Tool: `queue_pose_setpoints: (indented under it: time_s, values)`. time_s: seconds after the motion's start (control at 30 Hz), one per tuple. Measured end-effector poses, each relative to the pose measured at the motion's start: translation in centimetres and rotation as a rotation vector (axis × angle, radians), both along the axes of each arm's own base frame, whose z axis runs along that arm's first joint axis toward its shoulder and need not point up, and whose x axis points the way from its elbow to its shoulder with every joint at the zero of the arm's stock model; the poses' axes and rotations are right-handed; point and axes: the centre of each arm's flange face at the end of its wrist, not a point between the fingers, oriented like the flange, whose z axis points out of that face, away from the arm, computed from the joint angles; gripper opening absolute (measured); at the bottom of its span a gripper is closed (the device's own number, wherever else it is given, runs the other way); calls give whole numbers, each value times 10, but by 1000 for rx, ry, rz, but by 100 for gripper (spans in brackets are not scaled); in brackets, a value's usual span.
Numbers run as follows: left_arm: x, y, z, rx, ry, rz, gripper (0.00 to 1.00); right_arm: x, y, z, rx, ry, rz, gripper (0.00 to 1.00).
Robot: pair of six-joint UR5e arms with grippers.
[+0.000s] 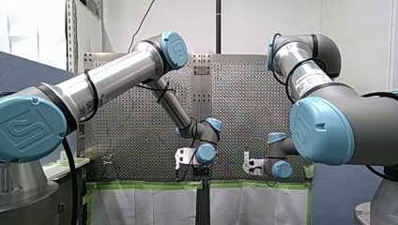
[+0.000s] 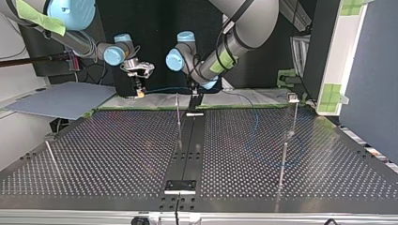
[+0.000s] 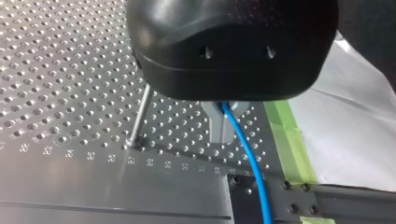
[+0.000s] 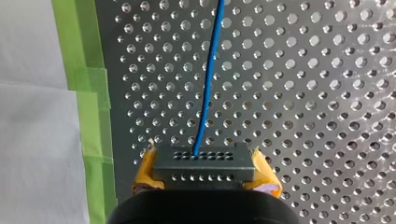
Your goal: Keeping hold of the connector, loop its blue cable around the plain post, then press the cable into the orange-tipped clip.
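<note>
Right gripper: my right gripper [image 4: 205, 173] was clamped on the connector [image 4: 203, 158], one yellow pad [image 4: 145, 170] against each end of the dark block.
Connector: held low over the perforated table [image 4: 327, 93], near the strip of green tape [image 4: 88, 93] along its edge.
Blue cable: the blue cable [image 4: 209, 84] left the connector's row of holes and ran straight ahead over the table.
Left gripper: in the left wrist view, my left gripper [image 3: 222, 126] had the cable coming out from under its black body. I could not tell whether it was apart or closed on the cable.
Cable past the left gripper: it ran on across the table's edge rail beside the tape.
Plain post: a plain post [image 3: 140, 116] stood just beside my left gripper, apart from the cable.
Top view: both grippers hung at the table's far edge, mine on the right at the view's left, with the cable strung between them.
</note>
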Motion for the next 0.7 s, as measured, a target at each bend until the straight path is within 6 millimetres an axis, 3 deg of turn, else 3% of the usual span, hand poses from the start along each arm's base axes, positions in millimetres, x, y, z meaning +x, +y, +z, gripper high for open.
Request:
queue_pose_setpoints:
  time_s: [0.7]
  values:
    - [13, -9, 8, -82, -76, 14, 0, -1, -14, 6, -4, -6, -6, 0]
